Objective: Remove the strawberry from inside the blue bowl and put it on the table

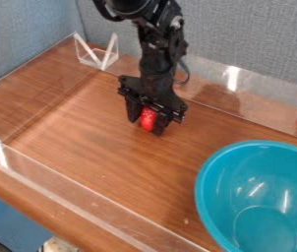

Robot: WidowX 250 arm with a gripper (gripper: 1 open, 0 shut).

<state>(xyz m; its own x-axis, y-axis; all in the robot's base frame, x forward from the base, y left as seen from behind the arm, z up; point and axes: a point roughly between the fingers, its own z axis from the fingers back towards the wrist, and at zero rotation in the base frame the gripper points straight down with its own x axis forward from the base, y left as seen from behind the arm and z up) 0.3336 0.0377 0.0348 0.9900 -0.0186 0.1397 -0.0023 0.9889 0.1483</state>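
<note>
A: Where is the strawberry (148, 119) right now?

B: Out of the blue bowl (262, 196), which sits empty at the near right corner. The berry is low over the desk (73, 108), well apart from the bowl, pinched between the jaws of the tool (148, 116), which points almost straight down. Whether it touches the wood I cannot tell.

A: So the tool is pressed together on it?

B: Yes, closed around the red body, with only a bit of red showing between the dark fingers.

A: How do you think it handles?

B: Light, I would judge, far smaller than the bowl, so weight is no worry. The skin looks smooth and rounded, so it could squirt sideways out of a pinch that sits off-centre. If it is a real berry it is soft and would bruise; if a toy, stiffer and more slippery.

A: Best place to hold it?

B: Across the widest part of the body, as it seems to be held here, not by the leafy top, which I cannot make out here.
</note>
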